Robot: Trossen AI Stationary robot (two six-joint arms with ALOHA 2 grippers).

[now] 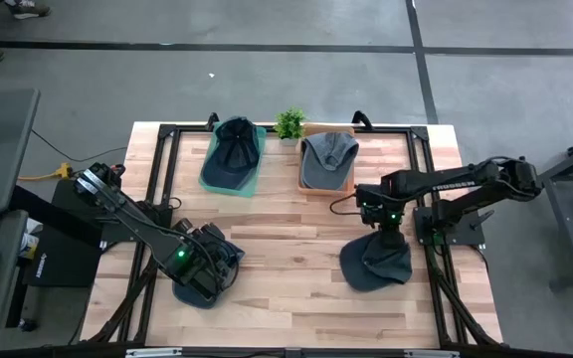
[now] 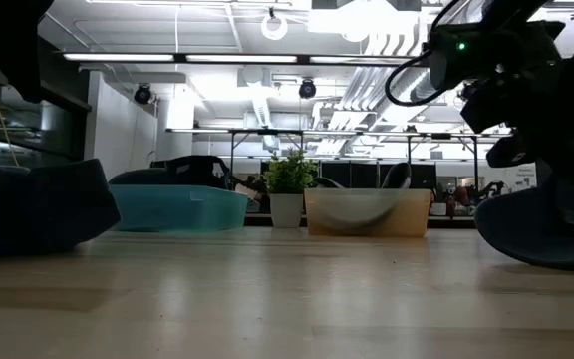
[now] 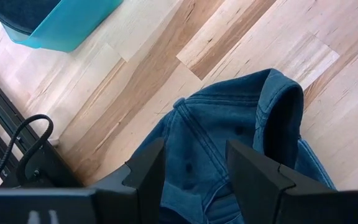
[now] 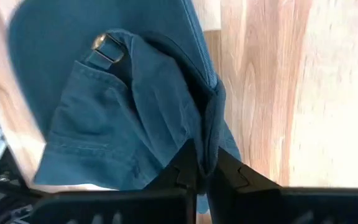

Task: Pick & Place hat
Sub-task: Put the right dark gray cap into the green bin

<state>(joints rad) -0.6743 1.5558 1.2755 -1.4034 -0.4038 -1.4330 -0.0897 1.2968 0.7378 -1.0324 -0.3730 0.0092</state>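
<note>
A dark blue cap (image 1: 210, 283) lies near the table's left near corner; in the low view this cap (image 2: 38, 207) rests on the wood. My left gripper (image 1: 199, 261) hangs over it, open, its fingers above the cap's crown (image 3: 229, 124). A second dark blue cap (image 1: 376, 264) lies on the table's right side. My right gripper (image 1: 386, 237) is shut on it. A teal tray (image 1: 251, 179) at the far edge holds a blue cap (image 1: 233, 149). An orange tray (image 1: 326, 189) beside it holds a grey cap (image 1: 328, 157). My left gripper (image 3: 194, 155) has its open fingers (image 3: 148, 168) well above the cap's crown; they do not touch the cloth. My right gripper (image 4: 202, 163) pinches a raised fold of the cap's cloth (image 4: 207, 134) between its two fingers, from above. The strap buckle (image 4: 104, 45) lies beyond the fold. In the low view the cap (image 2: 546, 234) hangs below the fingers, its underside at the table top.
A small potted plant (image 1: 288, 124) stands between the two trays at the far edge. Bare wood (image 1: 286, 249) lies in the table's middle between the arms. A black frame (image 1: 162, 169) runs along the table's left, right and far sides.
</note>
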